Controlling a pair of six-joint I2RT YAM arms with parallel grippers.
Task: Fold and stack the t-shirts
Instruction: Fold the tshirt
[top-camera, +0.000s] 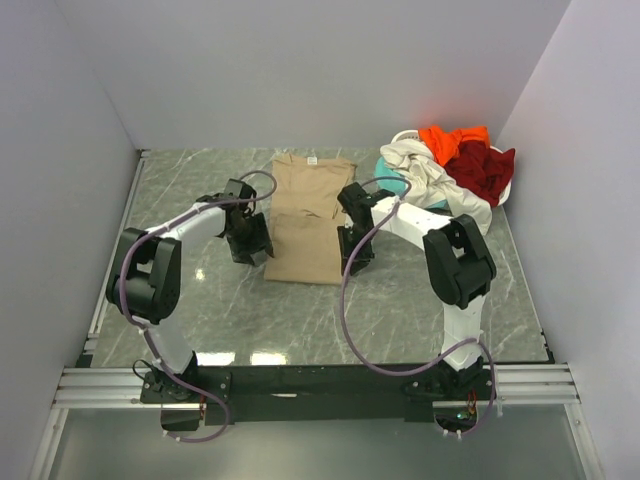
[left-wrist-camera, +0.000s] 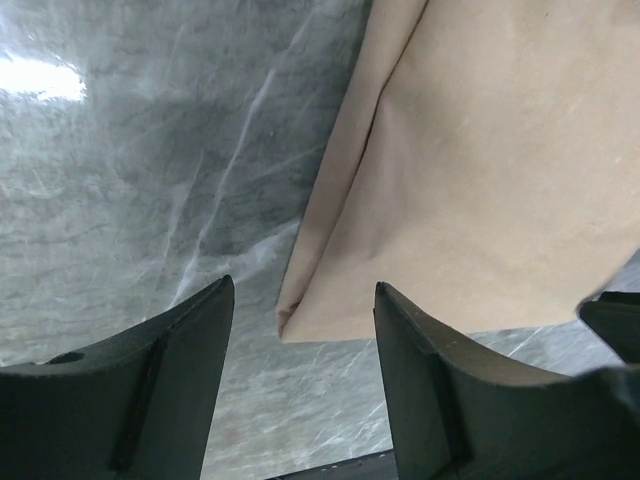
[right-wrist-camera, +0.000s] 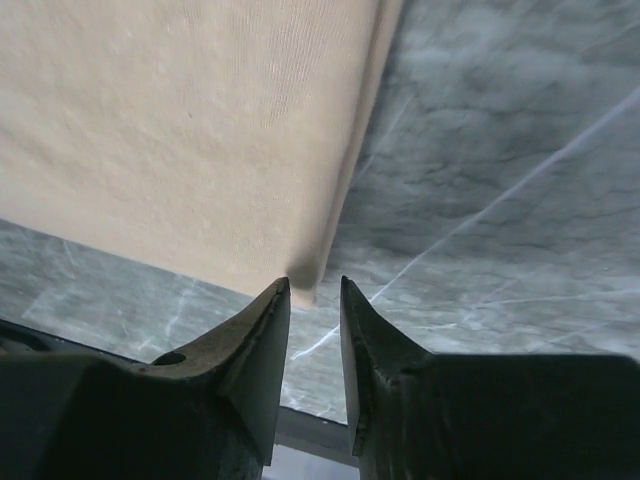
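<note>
The large tan t-shirt (top-camera: 305, 225) lies folded flat in the middle of the marble table. My left gripper (top-camera: 250, 250) is open and empty just above the shirt's near left corner; in the left wrist view (left-wrist-camera: 304, 283) the corner of the tan shirt (left-wrist-camera: 480, 180) lies between the wide-apart jaws. My right gripper (top-camera: 357, 262) is at the near right corner. In the right wrist view (right-wrist-camera: 315, 282) its jaws stand a narrow gap apart, with the tan shirt's corner (right-wrist-camera: 190, 130) just beyond the tips, not gripped. Cream-white (top-camera: 430, 175), orange (top-camera: 452, 140), dark red (top-camera: 485, 170) and teal (top-camera: 388, 178) shirts lie heaped at the back right.
The heap sits in and over a white basket (top-camera: 508, 192) by the right wall. Grey walls close in the table on the left, back and right. A metal rail (top-camera: 300, 385) runs along the near edge at the arm bases.
</note>
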